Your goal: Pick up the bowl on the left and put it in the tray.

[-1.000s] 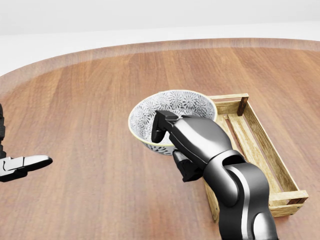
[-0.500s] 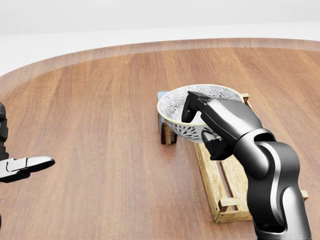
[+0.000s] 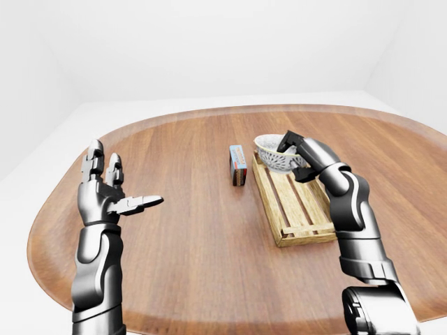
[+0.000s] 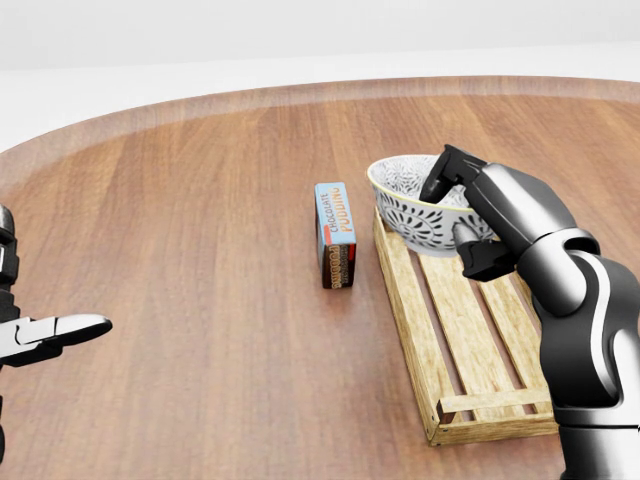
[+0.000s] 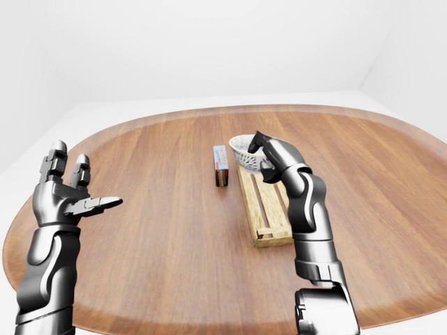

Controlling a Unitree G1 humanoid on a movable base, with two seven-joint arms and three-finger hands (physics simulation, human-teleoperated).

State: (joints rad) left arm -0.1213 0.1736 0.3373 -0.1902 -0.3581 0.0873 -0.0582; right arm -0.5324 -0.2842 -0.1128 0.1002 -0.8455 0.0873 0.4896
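Observation:
A white bowl with a dark floral pattern hangs tilted over the top end of the wooden slatted tray, right of centre in the head view. My right hand is shut on the bowl's right rim, with fingers inside and thumb under it. Whether the bowl touches the tray's end I cannot tell. My left hand stands open with spread fingers at the left of the left-eye view, far from the bowl.
A small chocolate pudding box lies on the round wooden table just left of the tray's top end. The table's curved edge runs across the top of the head view.
My right hand has carried the bowl rightward and upward in the head view, uncovering the pudding box; the bowl now hangs over the tray's top end. The left hand has hardly moved.

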